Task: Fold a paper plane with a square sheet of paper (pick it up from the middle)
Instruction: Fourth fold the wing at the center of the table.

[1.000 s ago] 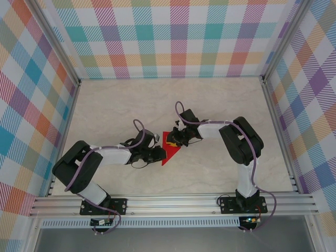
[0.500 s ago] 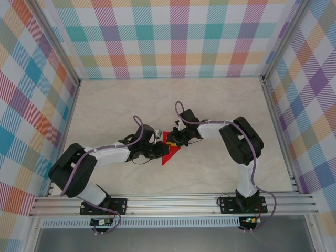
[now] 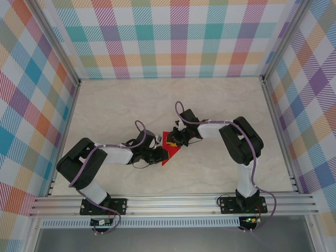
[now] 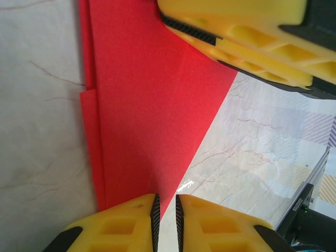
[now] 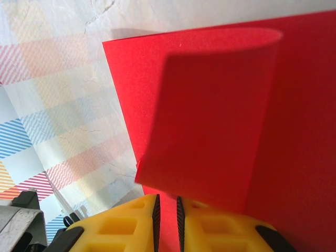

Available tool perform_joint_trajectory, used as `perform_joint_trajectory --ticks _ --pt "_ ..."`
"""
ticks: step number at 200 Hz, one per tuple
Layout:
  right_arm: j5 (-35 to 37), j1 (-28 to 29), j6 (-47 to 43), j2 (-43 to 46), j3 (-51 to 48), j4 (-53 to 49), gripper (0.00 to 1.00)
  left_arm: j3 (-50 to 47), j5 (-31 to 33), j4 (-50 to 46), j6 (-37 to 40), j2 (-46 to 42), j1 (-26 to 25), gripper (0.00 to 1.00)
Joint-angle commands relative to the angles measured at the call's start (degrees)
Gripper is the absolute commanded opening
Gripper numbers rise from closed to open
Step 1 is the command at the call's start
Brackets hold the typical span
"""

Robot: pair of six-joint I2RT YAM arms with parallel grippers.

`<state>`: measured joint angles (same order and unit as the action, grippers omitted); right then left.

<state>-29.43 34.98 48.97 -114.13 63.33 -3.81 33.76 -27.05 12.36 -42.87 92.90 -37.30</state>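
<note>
Left jaws: all but together, a thin slit between the black pads [image 4: 155, 212]; the tips sat at the narrow near end of the red sheet of paper [image 4: 152, 115], and whether they nipped it could not be told
Right jaws: nearly together as well, with red showing in the slit between the yellow fingers [image 5: 121, 231]; a lifted, curled flap of the sheet ran down to the tips, so they looked clamped on it
Jaws to each other: close, a right finger [image 4: 236, 31] lying over the sheet's far corner in the left wrist view
Red sheet of paper: folded to a tapering wedge with layered edges along one side, lying on the worktop [image 3: 210, 105] near its middle, between the two arms
Left arm [image 3: 113, 154]: stretched low across the worktop from the left
Right arm [image 3: 215, 127]: bent in from the right, wrist over the sheet's upper part
Worktop: pale, marbled
Surroundings: plaid walls [image 3: 173, 47] on three sides, a metal rail [image 3: 173, 202] along the near edge
</note>
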Motion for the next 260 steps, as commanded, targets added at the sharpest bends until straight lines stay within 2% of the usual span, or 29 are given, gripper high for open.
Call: perform_joint_trajectory --ticks 1,88,147,185,217,260 --pt "4.17 0.26 -0.45 -4.22 -1.89 -5.50 0.19 -3.98 -0.03 -6.55 -0.44 0.11 0.47 0.19" --pt "3.94 0.23 -0.28 -4.60 -1.73 -5.28 0.19 -6.29 -0.42 -12.70 0.85 -5.57 0.49 0.20" --pt "3.95 0.26 -0.15 -4.61 -1.46 -5.50 0.19 -2.29 -0.35 -23.55 5.93 -9.02 0.47 0.21" --pt "4.02 0.24 -0.22 -4.44 -1.45 -5.65 0.19 -0.14 0.32 -25.07 6.20 -14.72 0.47 0.21" --pt "3.94 0.35 -0.15 -4.52 -1.19 -5.61 0.19 2.60 1.82 -22.64 5.25 -16.15 0.56 0.22" --pt "3.86 0.35 0.16 -4.76 -0.53 -5.89 0.20 5.85 0.79 -15.28 2.36 -9.18 0.60 0.22"
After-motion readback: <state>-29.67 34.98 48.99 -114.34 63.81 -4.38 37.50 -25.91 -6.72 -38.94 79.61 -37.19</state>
